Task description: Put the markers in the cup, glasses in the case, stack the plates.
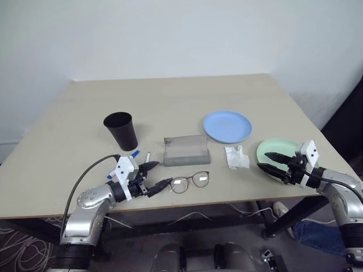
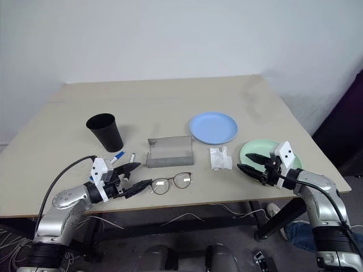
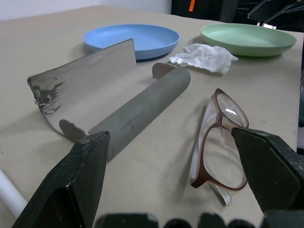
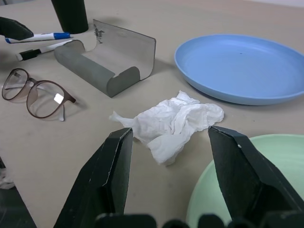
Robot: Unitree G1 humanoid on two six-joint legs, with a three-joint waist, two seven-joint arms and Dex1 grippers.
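The black cup [image 1: 121, 130] stands upright at the table's left. Two markers [image 1: 135, 154] lie just in front of it, beside the open grey case [image 1: 186, 149]. The glasses [image 1: 190, 181] lie folded in front of the case. My left gripper [image 1: 164, 173] hovers open at the glasses' left end, with one fingertip near the markers and nothing held. The blue plate [image 1: 227, 126] sits right of centre and the green plate [image 1: 278, 152] lies nearer the right edge. My right gripper [image 1: 262, 160] is open over the green plate's near-left rim, pointing toward the tissue.
A crumpled white tissue [image 1: 236, 157] lies between the case and the green plate. The table's front edge [image 1: 198, 201] runs just below the glasses. The far half of the tabletop is bare, and cables lie on the floor under the table.
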